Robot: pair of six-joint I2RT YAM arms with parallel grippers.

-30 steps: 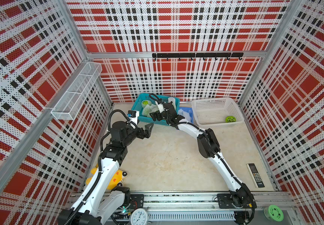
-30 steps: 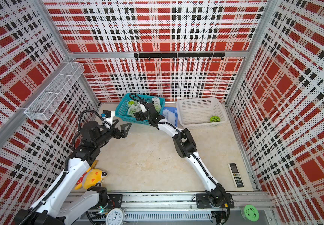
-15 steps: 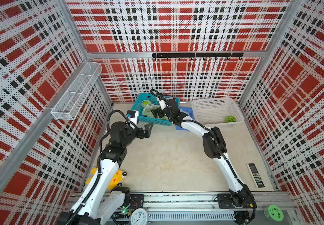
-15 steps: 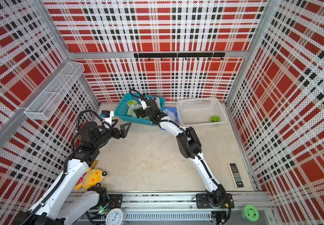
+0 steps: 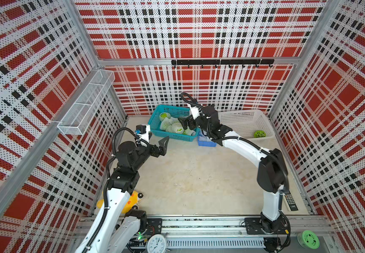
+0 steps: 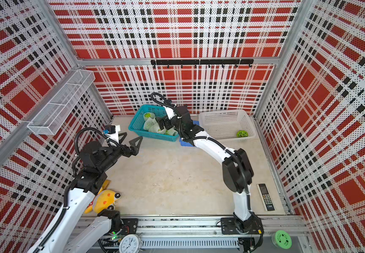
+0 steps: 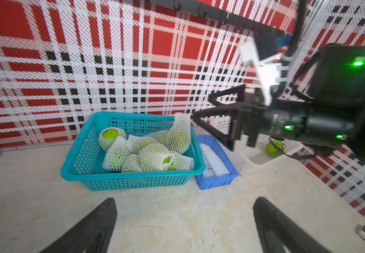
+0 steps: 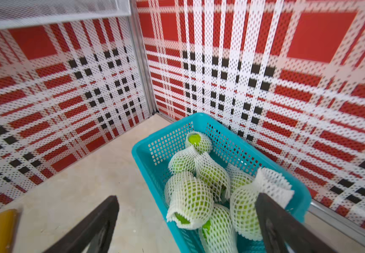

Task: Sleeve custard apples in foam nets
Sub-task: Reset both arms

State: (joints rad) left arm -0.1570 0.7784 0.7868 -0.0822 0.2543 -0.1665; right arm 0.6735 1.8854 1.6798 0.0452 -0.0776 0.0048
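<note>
— Teal plastic basket at the far left of the surface: what is in it?
— A heap of custard apples, each bright green and bumpy, each wrapped in white foam mesh with diamond holes. Green skin shows through the holes and at the open ends. One netted fruit leans against the basket's right rim, its spare mesh standing up like a collar.
— Where are the tools?
— The right tool hangs over that right rim, spread wide and gripping nothing. Whether one of its fingers touches the leaning fruit I cannot tell. The left tool hovers above bare surface, nearer than the basket and to its left, also spread and empty.
— Which step is this?
— By my reading, a gap between fruits, since nothing is held. Most of the work looks finished.
— What is left?
— One bare custard apple sits alone in the white basket at the far right. Spare foam nets lie in a small blue tray between the two baskets.
— And the next move?
— Probably one tool takes a net and holds its mouth open while the other lifts the bare fruit and pushes it in. The mesh looks soft, so the mouth may collapse, and the round fruit could roll.
</note>
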